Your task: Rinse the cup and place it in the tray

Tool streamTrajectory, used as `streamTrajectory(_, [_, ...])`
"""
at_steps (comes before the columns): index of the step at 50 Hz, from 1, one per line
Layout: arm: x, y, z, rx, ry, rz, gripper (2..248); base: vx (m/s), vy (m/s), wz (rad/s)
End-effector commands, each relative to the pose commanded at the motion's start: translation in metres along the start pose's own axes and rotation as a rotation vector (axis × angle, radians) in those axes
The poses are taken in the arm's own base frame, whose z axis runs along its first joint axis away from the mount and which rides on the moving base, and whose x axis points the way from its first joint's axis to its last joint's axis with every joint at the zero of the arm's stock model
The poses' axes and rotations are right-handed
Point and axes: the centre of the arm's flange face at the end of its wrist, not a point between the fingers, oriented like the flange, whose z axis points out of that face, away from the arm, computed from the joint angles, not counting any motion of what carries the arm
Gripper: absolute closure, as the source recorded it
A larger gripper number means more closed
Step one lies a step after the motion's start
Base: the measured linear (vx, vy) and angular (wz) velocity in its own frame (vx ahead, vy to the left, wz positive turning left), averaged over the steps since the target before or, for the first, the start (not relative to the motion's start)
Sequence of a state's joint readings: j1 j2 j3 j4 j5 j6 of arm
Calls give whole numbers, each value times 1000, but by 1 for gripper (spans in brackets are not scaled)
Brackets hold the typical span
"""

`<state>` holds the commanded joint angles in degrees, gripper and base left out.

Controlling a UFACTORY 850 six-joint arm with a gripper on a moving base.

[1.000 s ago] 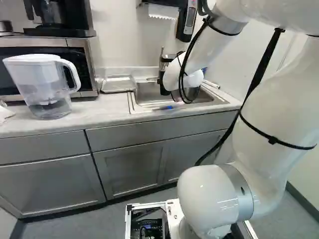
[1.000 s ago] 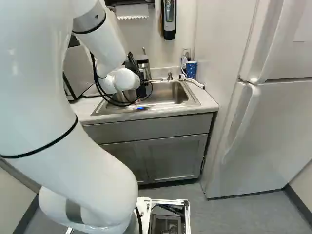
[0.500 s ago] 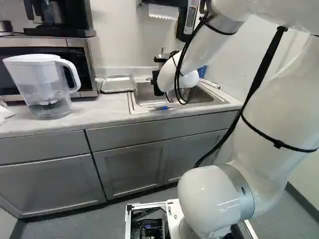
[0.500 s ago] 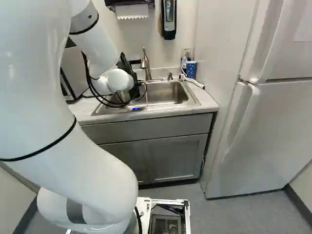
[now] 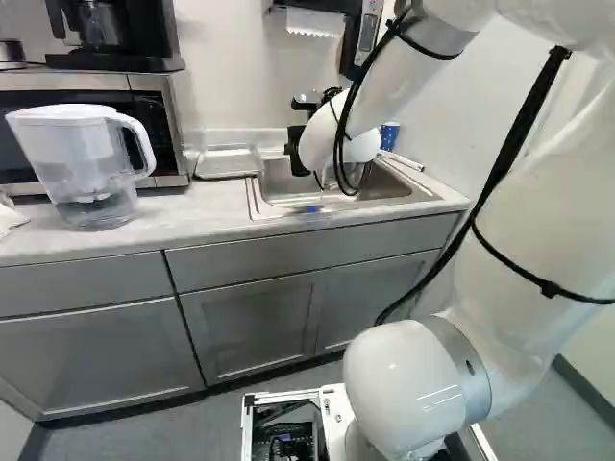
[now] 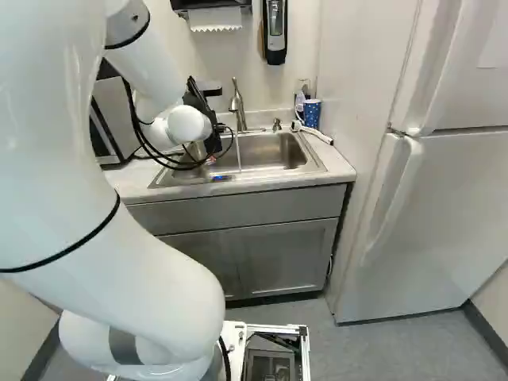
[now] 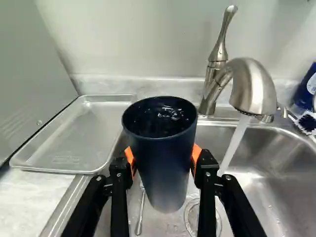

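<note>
We observe that the arm (image 5: 336,134) has shifted sideways from its position in the earlier frames, away from the faucet (image 7: 254,89) and toward the rimmed metal tray (image 7: 74,136); the base has not moved. In the right base view, the gripper (image 7: 163,156), which one second ago masked the faucet, now stands to the left of it. We find the end effector grasping the dark blue cup (image 7: 160,158), with one orange pad on each side of the wall. The cup is upright, mouth up, over the left end of the sink (image 7: 264,192), and water is visible inside it. The water stream (image 7: 234,143) runs from the spout into the sink, apart from the cup. We judge that the filling step of the rinse is done and that the water has to be poured out before placement. The tray lies on the worktop (image 5: 216,216), beside the sink's left edge and near the back wall. We advise tipping the cup while it is over the sink, then raising it past the sink edge. Caution: a full cup may spill onto the worktop, and wet walls may slip between the pads.
</note>
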<state>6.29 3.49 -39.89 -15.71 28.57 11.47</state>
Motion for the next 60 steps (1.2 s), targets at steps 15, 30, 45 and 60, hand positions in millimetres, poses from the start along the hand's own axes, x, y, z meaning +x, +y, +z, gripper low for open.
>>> streamTrajectory(15, [15, -5, -6, 8, 34, -8, 125, 0, 0, 0])
streamTrajectory(30, [30, -8, -12, 13, 67, -14, 125, 0, 0, 0])
streamTrajectory(45, [45, -11, -18, 17, 100, -19, 125, 0, 0, 0])
streamTrajectory(60, [54, -12, -21, 20, 120, -23, 125, 0, 0, 0])
